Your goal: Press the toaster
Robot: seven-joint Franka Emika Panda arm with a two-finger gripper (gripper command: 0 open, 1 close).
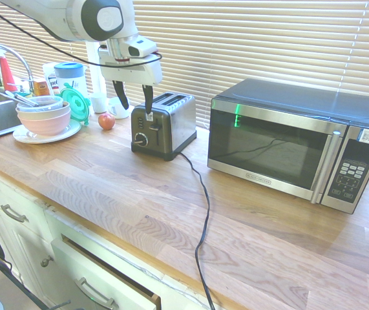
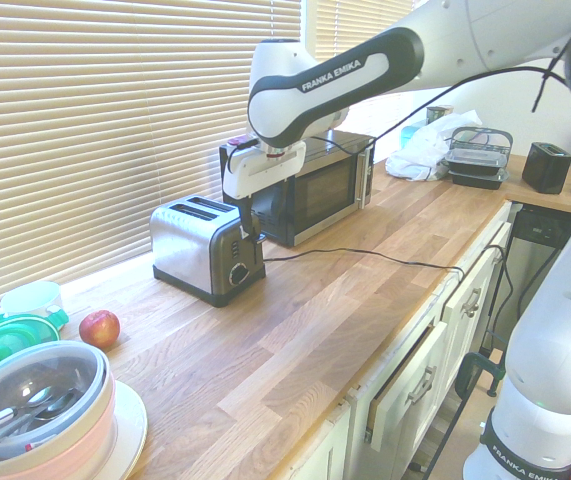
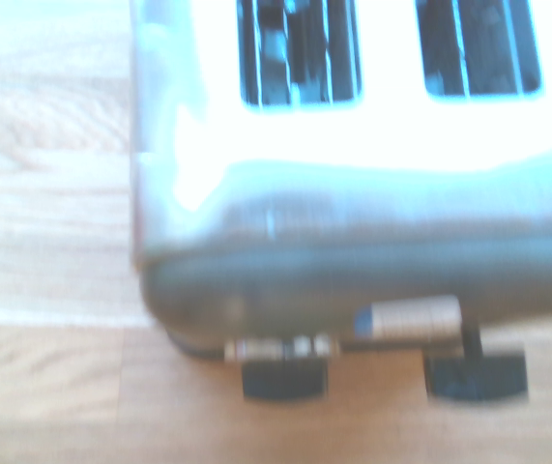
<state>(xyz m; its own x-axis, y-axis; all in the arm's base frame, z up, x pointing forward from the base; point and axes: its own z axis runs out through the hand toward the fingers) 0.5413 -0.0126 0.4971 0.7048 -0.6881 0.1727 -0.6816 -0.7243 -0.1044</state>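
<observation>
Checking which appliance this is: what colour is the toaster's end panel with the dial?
Brownish grey, on the toaster; clearest in the first exterior view.

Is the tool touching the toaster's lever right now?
Cannot tell. In the first exterior view the open tool has one fingertip overlapping the toaster at its lever end; the second exterior view hides that spot, so neither shows contact or gap plainly.
</observation>
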